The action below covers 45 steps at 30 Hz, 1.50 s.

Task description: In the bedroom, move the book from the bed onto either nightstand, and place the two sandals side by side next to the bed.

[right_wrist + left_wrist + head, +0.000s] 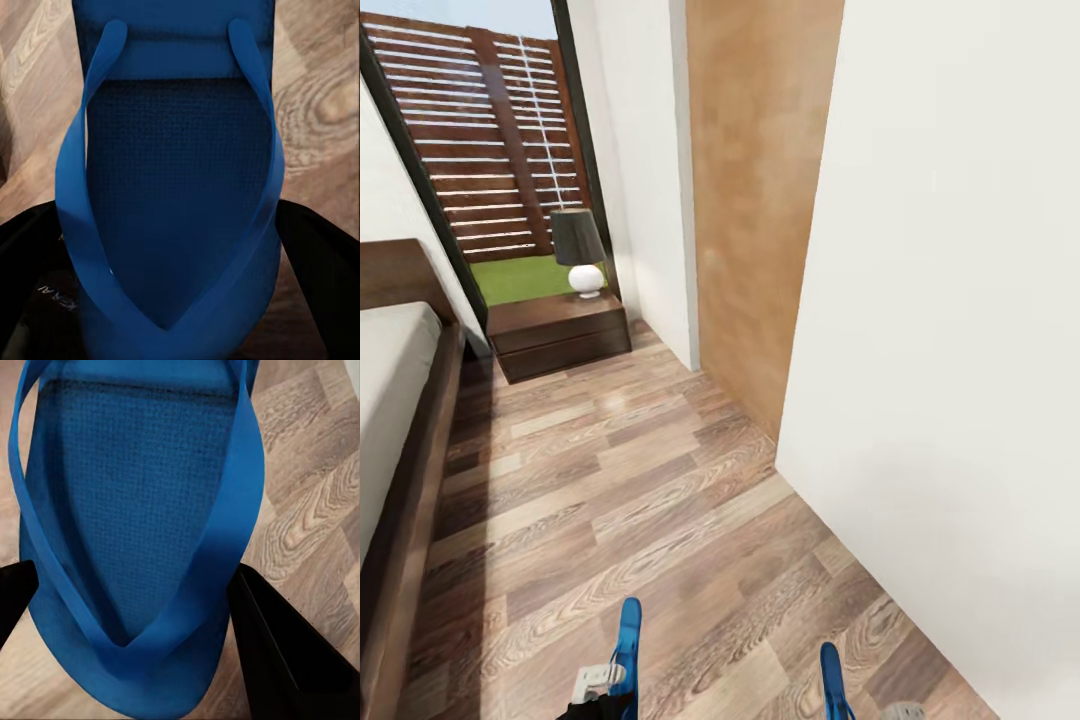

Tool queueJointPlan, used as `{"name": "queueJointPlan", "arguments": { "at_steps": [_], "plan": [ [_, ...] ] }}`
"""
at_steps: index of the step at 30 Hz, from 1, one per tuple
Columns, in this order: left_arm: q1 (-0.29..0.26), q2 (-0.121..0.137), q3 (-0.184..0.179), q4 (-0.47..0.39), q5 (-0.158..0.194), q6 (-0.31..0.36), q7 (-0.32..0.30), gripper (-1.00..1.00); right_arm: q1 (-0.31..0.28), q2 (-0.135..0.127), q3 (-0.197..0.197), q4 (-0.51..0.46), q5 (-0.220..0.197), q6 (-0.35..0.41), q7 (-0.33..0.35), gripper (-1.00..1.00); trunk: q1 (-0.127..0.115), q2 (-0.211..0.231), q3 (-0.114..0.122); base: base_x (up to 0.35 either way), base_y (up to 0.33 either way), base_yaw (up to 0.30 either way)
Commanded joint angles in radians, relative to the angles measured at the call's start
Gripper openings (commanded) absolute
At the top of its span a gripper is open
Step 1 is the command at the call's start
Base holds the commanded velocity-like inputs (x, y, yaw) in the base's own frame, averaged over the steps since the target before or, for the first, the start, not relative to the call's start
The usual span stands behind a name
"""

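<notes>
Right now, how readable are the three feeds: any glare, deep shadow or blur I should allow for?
Head view: evenly lit and sharp, a pale sheen on the floor before the nightstand, dark shadow along the bed frame. Left wrist view: left sandal crisp, weave readable; claw fingers plain black. Right wrist view: dimmer, right sandal in shade, fingers nearly lost in darkness.

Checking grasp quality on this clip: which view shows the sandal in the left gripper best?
The left wrist view: the sandal spans the picture, sole and straps clear, with a dark finger against its edge. The head view gives just a thin blue edge above the left gripper. The right wrist view shows the other sandal.
</notes>
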Motion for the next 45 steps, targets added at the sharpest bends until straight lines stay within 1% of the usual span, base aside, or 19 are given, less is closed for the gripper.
{"name": "queueJointPlan", "arguments": {
  "at_steps": [1,3,5,18,31,45],
  "plan": [
    [-0.001,0.000,0.004,0.001,0.000,0.000,-0.005,-1.00,0.000,0.000,-0.001,0.001,-0.008,-0.012,-0.066,-1.00,0.000,0.000,-0.001,0.326,0.000,0.000],
    [-0.001,0.000,0.005,0.001,0.000,0.000,-0.005,-1.00,-0.001,0.001,-0.001,0.001,-0.008,-0.032,-0.093,-1.00,0.000,0.000,-0.001,0.326,0.000,0.000],
    [-0.001,0.000,0.005,0.000,0.000,0.000,-0.005,-1.00,-0.001,0.002,-0.001,0.001,-0.008,-0.041,-0.104,-1.00,0.000,0.000,-0.001,0.326,0.000,0.000],
    [-0.001,0.003,0.005,-0.001,-0.003,0.000,-0.004,-1.00,-0.001,0.003,0.000,0.001,-0.008,-0.048,-0.111,-1.00,0.000,0.000,-0.001,0.301,0.000,0.000],
    [-0.001,0.001,0.005,-0.001,-0.002,0.000,-0.004,-1.00,-0.001,0.004,0.000,0.001,-0.008,-0.047,-0.109,-1.00,0.000,0.000,-0.001,0.017,0.000,0.013],
    [-0.001,0.001,0.005,-0.001,-0.002,0.001,-0.004,-1.00,-0.001,0.004,0.000,0.001,-0.007,-0.048,-0.109,-1.00,0.000,0.000,-0.001,0.009,0.000,0.220]
  ]
}}
